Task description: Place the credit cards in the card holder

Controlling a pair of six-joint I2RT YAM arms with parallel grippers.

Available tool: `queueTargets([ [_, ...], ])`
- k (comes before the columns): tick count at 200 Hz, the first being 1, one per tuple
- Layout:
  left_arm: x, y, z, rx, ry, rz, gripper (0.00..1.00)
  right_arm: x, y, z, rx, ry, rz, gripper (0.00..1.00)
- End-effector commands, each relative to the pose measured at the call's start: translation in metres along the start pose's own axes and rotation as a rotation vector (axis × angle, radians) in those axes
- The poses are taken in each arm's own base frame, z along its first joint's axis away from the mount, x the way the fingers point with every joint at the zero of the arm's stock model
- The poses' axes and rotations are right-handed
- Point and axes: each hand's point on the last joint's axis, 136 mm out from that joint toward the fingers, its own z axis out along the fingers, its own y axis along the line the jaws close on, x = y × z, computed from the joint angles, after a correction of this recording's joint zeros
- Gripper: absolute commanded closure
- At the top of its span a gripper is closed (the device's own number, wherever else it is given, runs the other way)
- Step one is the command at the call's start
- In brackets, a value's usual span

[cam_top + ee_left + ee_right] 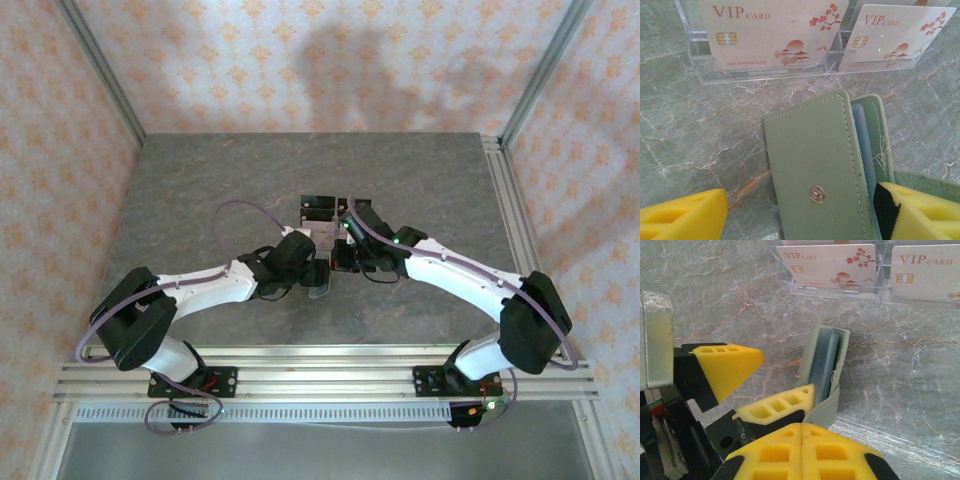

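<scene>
The sage-green card holder [815, 170] lies slightly agape on the grey marbled table [690, 130], near the clear stand [705, 70] holding the VIP credit cards [770, 30]; the left gripper [802, 200] is spread around it, one finger [925, 210] touching its open edge; the right gripper [802, 432] is pressed together.

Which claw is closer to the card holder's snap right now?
Left. The snap lies between the open fingers of the left claw. The right claw, shut, sits farther off by the near flap of the card holder.
</scene>
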Motion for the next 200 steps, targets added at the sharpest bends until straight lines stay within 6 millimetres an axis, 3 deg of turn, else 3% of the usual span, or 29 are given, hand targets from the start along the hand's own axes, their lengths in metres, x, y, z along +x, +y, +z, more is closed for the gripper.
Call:
queueTargets([
  [1,-0.002,0.008,-0.001,-0.063,-0.014,0.009,0.22,-0.007,0.005,-0.012,-0.01,-0.022,0.004,1.0],
  [73,0.006,0.038,-0.017,-0.157,-0.053,-0.008,0.23,0.003,-0.018,-0.003,0.045,-0.011,0.018,1.0],
  [150,0.049,0.087,-0.016,-0.29,-0.019,-0.061,0.24,0.03,-0.07,0.036,0.135,0.03,0.069,1.0],
  [200,0.065,0.099,-0.015,-0.318,0.004,-0.078,0.25,0.044,-0.107,0.05,0.246,0.058,0.082,1.0],
])
